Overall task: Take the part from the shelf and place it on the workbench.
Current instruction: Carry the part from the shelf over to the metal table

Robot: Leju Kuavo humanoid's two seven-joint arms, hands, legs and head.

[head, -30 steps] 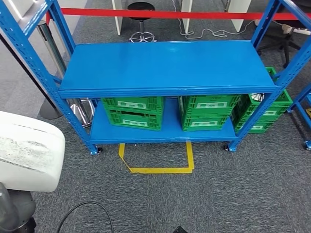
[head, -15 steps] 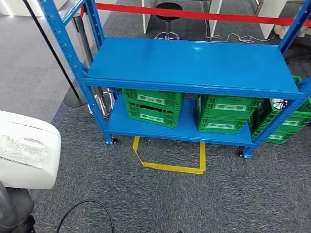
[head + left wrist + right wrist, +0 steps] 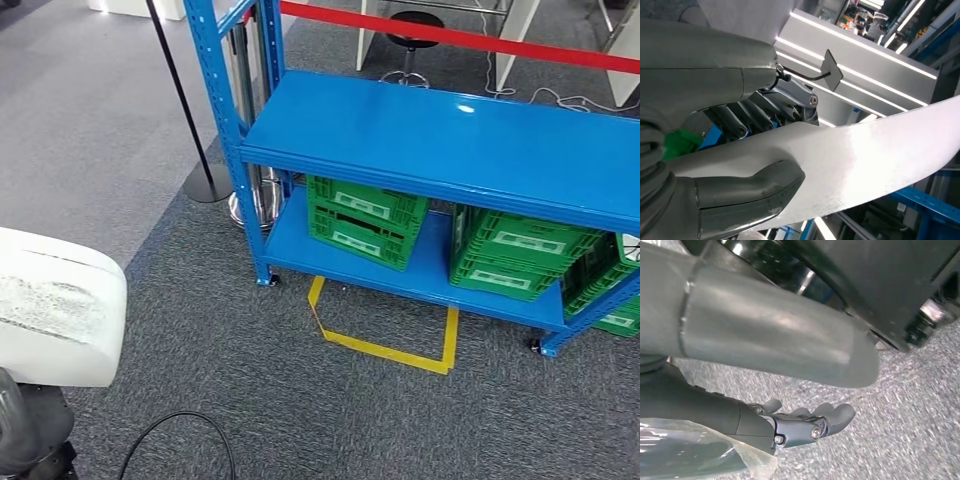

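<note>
Two hands are in play. The left hand (image 3: 753,145) grips a long white part (image 3: 866,160), thumb pressed on one face and darker fingers wrapped over the other. In the left wrist view the part's long axis runs away from the hand as a flat, slightly curved strip, its far end pointing out beyond the fingers. In the head view one broad rounded end of the white part (image 3: 56,305) shows at about 8 o'clock, lying roughly flat with its rounded edge pointing toward 3 o'clock, over the grey carpet (image 3: 249,400). The right hand (image 3: 806,425) hangs above carpet, fingers loosely curled and holding nothing; whether it counts as open or closed I cannot tell. Clear plastic film (image 3: 696,450) sits beside its wrist.

The blue shelf (image 3: 453,140) stretches from 12 to 3 o'clock, and its upper board is bare. Green crates (image 3: 366,220) sit on the lower board, another (image 3: 521,255) toward 3 o'clock. Yellow floor tape (image 3: 385,345) marks a box at centre, just in front of the shelf. A black cable (image 3: 173,430) loops at 7 o'clock, a black stand (image 3: 198,165) is at 11, and a red barrier tape (image 3: 468,42) runs behind the shelf at 1 o'clock
</note>
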